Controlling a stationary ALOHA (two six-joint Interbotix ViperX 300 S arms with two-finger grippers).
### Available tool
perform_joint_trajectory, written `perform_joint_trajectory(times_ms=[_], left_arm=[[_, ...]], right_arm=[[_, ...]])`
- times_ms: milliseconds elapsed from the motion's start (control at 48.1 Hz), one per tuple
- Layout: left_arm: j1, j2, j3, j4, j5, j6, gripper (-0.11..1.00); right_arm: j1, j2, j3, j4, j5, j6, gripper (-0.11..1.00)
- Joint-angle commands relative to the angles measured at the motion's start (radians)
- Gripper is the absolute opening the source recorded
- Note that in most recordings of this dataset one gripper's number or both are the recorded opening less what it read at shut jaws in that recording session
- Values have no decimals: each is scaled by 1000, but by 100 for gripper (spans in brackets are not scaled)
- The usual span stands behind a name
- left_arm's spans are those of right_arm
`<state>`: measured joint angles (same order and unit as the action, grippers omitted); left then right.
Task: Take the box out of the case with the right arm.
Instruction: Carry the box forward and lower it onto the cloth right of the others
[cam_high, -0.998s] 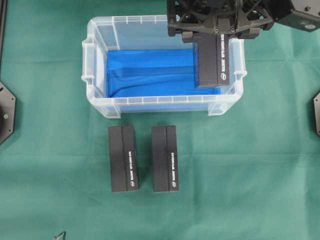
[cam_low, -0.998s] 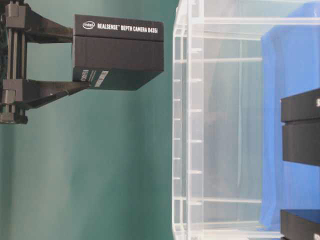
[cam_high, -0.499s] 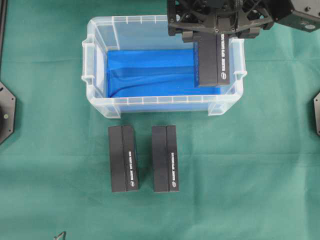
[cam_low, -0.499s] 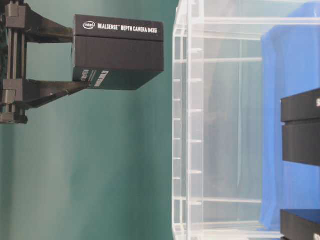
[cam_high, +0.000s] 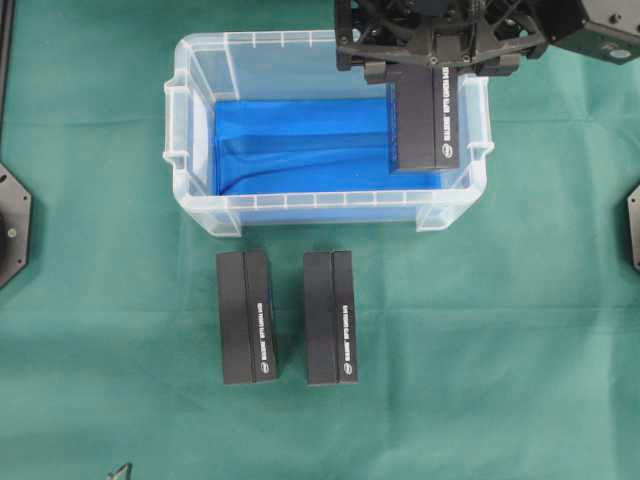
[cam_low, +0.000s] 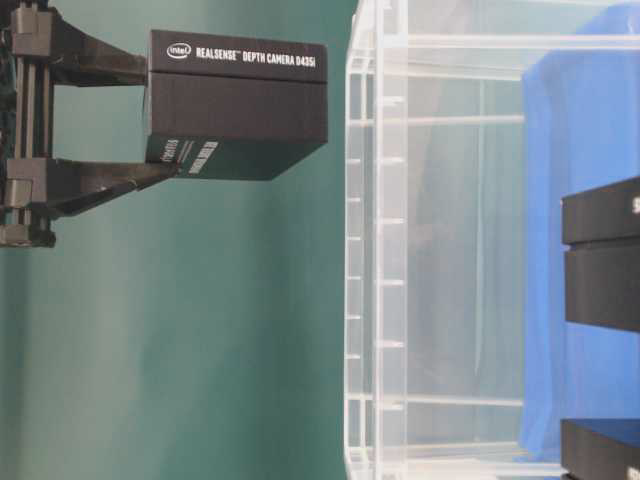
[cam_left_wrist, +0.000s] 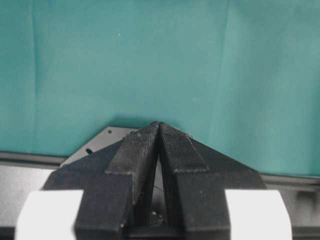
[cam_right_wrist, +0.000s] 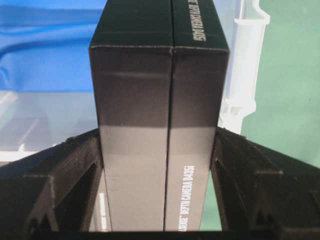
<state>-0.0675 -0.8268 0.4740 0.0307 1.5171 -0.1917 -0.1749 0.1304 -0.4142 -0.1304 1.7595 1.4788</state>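
black box (cam_high: 430, 120) pinched between right gripper (cam_right_wrist: 160, 150) fingers, raised above right end of clear case (cam_high: 200, 205) | left gripper (cam_left_wrist: 159, 150) pressed together | tip: clear rim, then move toward table front edge

The overhead view looks straight down on the case (cam_high: 325, 130). The table-level view, turned sideways, sits close beside the case (cam_low: 375, 250) — both share its clear wall. The right wrist view peers over its rim (cam_right_wrist: 245, 65); the left wrist view faces the cloth (cam_left_wrist: 150, 60) elsewhere.
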Motion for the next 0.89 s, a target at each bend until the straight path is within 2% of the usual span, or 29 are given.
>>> perform_joint_trajectory(times_ms=[0, 644, 873], left_arm=[[2, 5, -17, 2, -3, -2, 0], [0, 5, -17, 2, -5, -2, 0], [0, 5, -17, 2, -3, 0, 0]], right_arm=[[3, -43, -25, -5, 0, -2, 64], [14, -43, -25, -5, 3, 2, 64], [69, -43, -25, -2, 5, 12, 65]])
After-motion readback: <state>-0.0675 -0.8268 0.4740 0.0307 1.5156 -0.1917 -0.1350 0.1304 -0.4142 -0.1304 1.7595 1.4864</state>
